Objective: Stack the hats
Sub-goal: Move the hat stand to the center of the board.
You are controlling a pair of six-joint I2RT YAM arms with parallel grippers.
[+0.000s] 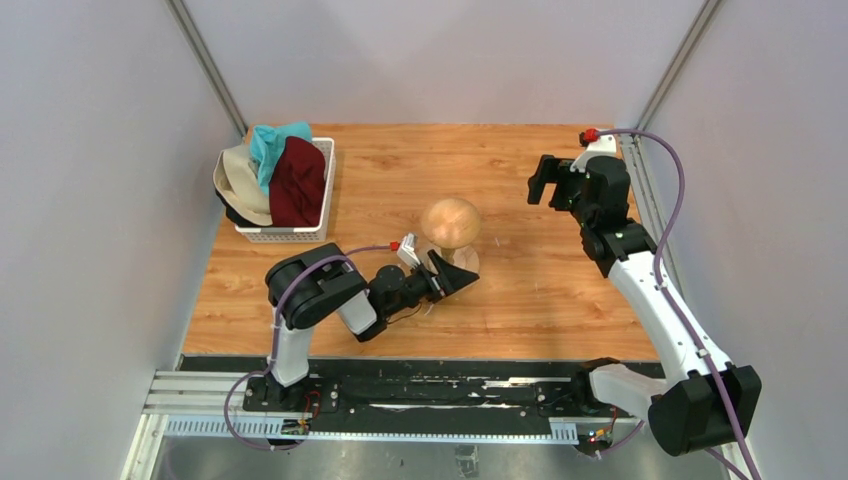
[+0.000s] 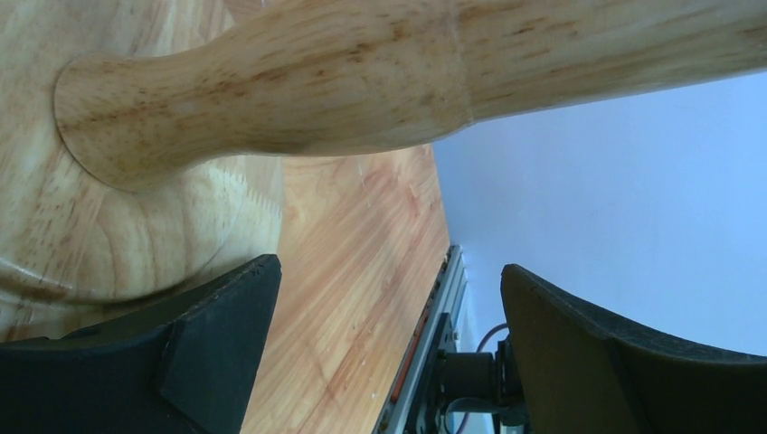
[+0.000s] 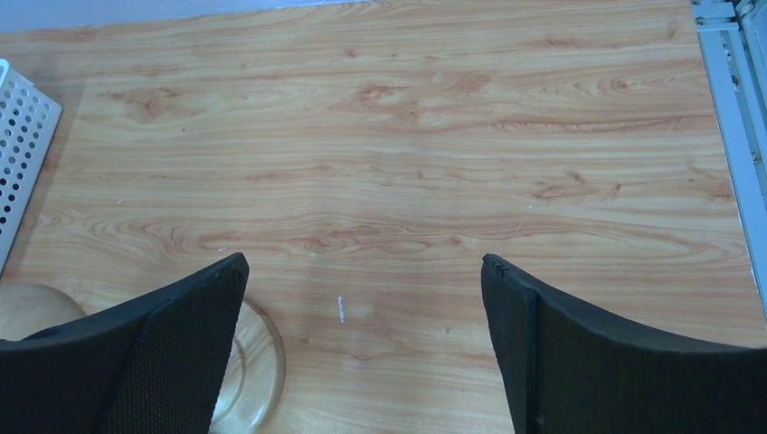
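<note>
Spread wide and holding nothing, the left pincer [image 1: 455, 275] lies turned on its side low over the table [image 1: 540, 300], right up against the foot of the wooden stand [image 1: 451, 222]; whether a finger touches that foot cannot be told. Its own camera catches only the stand's stem and part of the foot, cut off at the frame's edge. The right pincer [image 1: 545, 180] hangs above the far right of the table, equally spread and empty, with bare wood below it.

The hats sit heaped in the white basket [image 1: 285, 235] at the far left corner, well apart from both pincers. A teal hat [image 1: 272, 142] tops the far end, a maroon hat [image 1: 297, 182] fills the right side and a beige hat [image 1: 238, 180] spills over the left rim. Some dark fabric [image 1: 232, 212] peeks from beneath, too buried to identify. All are crumpled, so crowns and brims cannot be sorted out. The heap's length runs near to far along the basket. Open board stretches between the stand and the table's right edge.
</note>
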